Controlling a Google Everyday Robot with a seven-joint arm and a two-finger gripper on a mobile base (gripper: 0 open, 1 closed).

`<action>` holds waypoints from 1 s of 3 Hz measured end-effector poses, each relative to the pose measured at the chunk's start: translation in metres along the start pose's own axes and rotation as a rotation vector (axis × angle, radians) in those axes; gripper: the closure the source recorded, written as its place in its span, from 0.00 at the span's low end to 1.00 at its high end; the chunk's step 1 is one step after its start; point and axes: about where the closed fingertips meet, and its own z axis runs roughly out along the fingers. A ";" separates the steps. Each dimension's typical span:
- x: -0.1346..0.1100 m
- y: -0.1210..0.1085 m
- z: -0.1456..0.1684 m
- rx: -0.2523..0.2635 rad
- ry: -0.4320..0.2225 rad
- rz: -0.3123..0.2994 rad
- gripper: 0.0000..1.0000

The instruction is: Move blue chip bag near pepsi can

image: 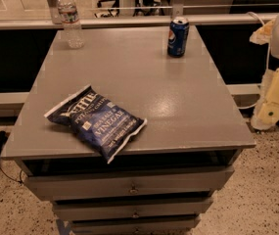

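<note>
Grey all over, the bench (178, 106) stands on a speckled floor (261, 195) with drawers (129, 186) stacked under its front edge. The blue chip bag (96, 122) lies flat near the front-left corner, turned at an angle, one white-edged end poking just past the front edge; its white lettering faces up. The pepsi can (178, 37) stands upright well apart from it, close to the back edge and toward the back-right corner. A clear water bottle (69, 19) stands upright at the back-left corner. The robot's pale yellowish tool (276, 99) hangs off to the side, beyond the right edge of the bench, touching nothing on it. It is open.
</note>
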 end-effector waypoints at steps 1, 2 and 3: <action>-0.023 -0.001 0.010 -0.024 -0.104 0.015 0.00; -0.075 0.000 0.037 -0.082 -0.296 0.047 0.00; -0.133 0.005 0.064 -0.162 -0.491 0.073 0.00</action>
